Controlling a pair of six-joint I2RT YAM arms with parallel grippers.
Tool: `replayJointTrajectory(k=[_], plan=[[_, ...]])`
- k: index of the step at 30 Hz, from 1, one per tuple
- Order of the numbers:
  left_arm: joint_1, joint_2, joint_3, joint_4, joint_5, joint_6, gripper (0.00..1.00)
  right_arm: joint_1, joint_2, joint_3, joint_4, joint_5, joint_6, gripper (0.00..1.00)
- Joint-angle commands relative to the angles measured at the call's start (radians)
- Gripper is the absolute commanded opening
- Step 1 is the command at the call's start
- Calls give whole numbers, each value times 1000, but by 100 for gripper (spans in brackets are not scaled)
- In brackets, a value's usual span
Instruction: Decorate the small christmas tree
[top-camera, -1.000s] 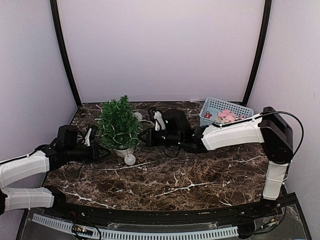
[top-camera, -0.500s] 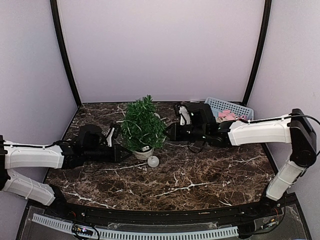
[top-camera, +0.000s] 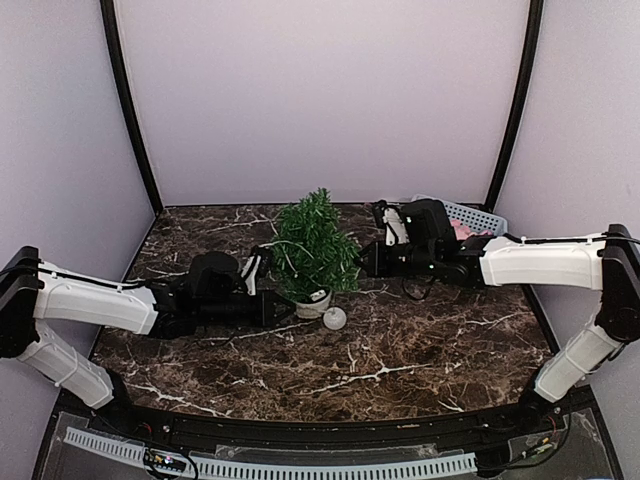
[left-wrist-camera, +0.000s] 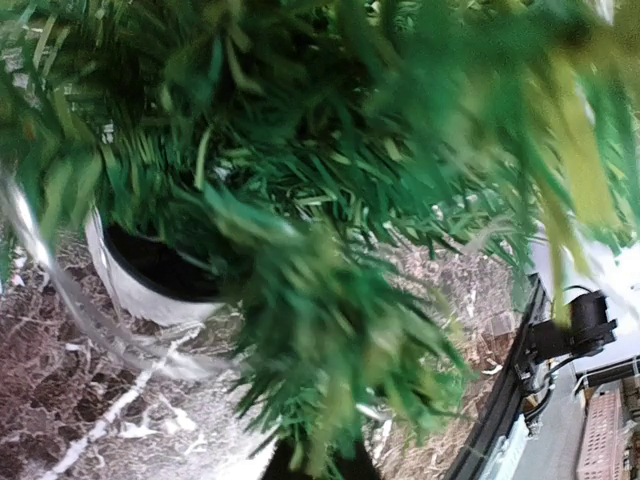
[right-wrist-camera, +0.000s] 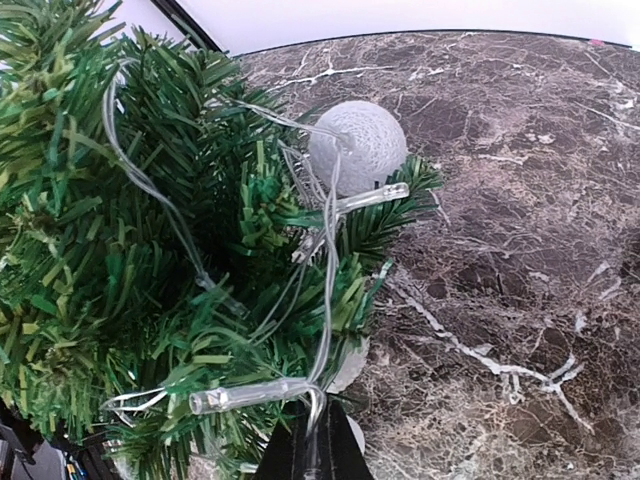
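Note:
The small christmas tree (top-camera: 315, 243) stands upright in its white pot (top-camera: 312, 304) near the table's middle, wound with a clear light string (right-wrist-camera: 325, 215) that carries white ball lamps (right-wrist-camera: 357, 145). One ball (top-camera: 334, 318) lies on the marble beside the pot. My left gripper (top-camera: 274, 308) reaches in low from the left; in the left wrist view its tips (left-wrist-camera: 315, 462) are slightly open with green needles (left-wrist-camera: 330, 350) between them. My right gripper (top-camera: 364, 262) meets the tree from the right. It (right-wrist-camera: 320, 445) is shut on the clear wire just below a tube lamp (right-wrist-camera: 250, 396).
A light-blue basket (top-camera: 474, 216) with pink items stands at the back right, partly behind the right arm. Black frame posts (top-camera: 130, 110) rise at both back corners. The table's front rail (top-camera: 300, 430) runs along the near edge.
The tree has slid to the right, from back left to near the middle, with both grippers travelling along with it. The loose ball on the table came along.

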Motion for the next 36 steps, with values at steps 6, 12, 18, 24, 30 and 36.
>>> replayJointTrajectory(k=[6,12,18,24,30,36], plan=[[-6,-78,-3,-15,-78,-15,40,-21,-34,-6,0,-11,-21,38],[-5,-178,-58,-94,-159,-40,65,-24,-67,-10,-26,-19,-29,68],[-5,-313,-80,-256,-197,-48,75,-26,-170,-35,-124,-4,-39,85],[87,-442,39,-540,-174,30,88,-61,-326,-44,-324,151,-64,90],[298,-362,272,-638,61,193,91,-191,-332,6,-453,284,-91,91],[436,-149,501,-635,194,438,90,-397,-104,167,-501,316,-129,83]])
